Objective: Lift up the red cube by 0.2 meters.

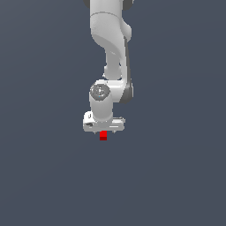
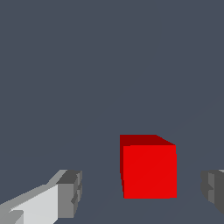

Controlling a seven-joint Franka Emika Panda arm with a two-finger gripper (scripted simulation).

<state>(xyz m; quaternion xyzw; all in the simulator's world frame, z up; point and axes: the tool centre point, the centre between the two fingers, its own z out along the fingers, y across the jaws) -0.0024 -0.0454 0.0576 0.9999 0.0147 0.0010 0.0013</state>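
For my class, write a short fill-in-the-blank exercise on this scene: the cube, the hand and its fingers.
1. The cube is coloured ____.
2. In the wrist view the cube sits ____ the two fingers.
3. The hand is ____, with gaps either side of the cube.
4. In the exterior view the hand is directly ____ the cube.

Missing words: red; between; open; above

text: none I can read | labels: none | brands: none | numbers: none | signs: none | my white arm's casing: plain, unmarked | the faces of the red cube [image 2: 149, 171] between my fingers [image 2: 70, 194]: plain, unmarked | grey ground: bare of writing
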